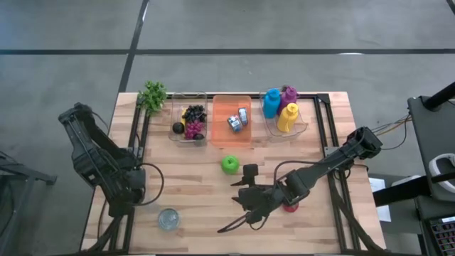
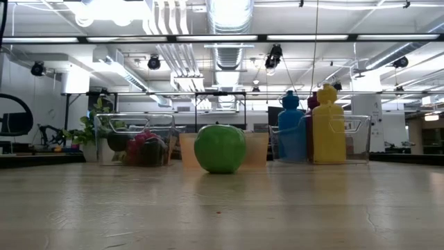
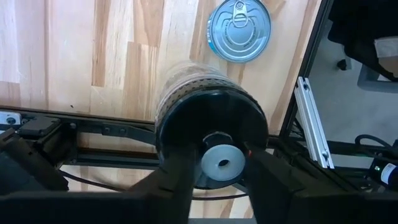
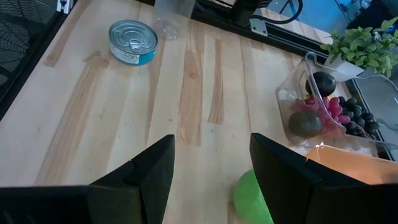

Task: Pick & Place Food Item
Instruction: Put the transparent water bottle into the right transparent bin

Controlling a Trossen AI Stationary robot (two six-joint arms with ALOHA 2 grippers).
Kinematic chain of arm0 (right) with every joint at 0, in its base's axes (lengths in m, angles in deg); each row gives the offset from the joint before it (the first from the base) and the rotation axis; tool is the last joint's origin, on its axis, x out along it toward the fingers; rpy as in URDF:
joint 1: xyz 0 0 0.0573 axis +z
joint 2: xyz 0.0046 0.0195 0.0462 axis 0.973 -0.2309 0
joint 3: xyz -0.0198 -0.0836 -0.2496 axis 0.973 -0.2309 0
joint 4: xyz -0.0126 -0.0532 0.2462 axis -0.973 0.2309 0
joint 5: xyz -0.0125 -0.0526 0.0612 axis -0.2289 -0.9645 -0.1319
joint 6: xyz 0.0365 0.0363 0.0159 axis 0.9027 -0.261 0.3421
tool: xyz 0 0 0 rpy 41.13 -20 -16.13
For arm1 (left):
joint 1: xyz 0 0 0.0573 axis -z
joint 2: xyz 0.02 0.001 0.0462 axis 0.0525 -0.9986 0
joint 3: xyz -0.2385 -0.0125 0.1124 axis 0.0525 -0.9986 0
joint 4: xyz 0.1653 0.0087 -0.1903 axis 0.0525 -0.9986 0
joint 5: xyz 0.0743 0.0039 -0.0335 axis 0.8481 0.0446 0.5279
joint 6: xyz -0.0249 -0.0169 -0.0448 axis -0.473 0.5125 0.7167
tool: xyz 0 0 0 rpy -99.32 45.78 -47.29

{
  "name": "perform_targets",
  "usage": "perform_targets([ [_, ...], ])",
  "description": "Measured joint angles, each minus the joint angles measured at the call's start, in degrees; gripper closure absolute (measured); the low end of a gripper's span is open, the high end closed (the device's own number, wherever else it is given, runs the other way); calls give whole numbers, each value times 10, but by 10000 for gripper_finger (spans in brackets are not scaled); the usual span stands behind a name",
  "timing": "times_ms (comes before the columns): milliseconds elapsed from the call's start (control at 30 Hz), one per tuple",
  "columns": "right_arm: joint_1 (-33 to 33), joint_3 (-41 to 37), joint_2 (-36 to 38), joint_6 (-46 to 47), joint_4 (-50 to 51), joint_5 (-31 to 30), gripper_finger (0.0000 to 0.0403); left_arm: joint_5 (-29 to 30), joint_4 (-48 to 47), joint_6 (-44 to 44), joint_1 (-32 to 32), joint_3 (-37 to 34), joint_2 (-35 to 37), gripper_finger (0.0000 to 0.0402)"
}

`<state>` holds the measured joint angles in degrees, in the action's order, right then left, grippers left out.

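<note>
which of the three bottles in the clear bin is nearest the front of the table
The yellow bottle; it stands in front of the blue bottle and the purple bottle.

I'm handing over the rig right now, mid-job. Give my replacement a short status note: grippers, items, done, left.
Left gripper: at the table's left edge, holding a clear container with a black top.
Right gripper: open, empty, hovering near the green apple.
Apple: loose on the table, in front of the orange bin.
Tin can: near front-left, untouched.
Fruit bin: holds grapes and dark fruit.
Done: clear container gripped.
Left: grasp the apple and bin it, probably.

Wooden table (image 1: 192,192); green apple (image 1: 229,164); tin can (image 1: 168,219); bins (image 1: 232,121)
</note>
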<state>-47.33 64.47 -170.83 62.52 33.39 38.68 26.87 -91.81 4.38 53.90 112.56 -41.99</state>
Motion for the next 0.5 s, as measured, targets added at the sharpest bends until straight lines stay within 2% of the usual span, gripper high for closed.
perform_targets([
  [200, 0, 0, 0, 0, 0, 0, 197, 0, 2, 0, 0, 0, 0, 302],
  [500, 0, 0, 0, 0, 0, 0, 197, 0, 2, 0, 0, 0, 0, 307],
])
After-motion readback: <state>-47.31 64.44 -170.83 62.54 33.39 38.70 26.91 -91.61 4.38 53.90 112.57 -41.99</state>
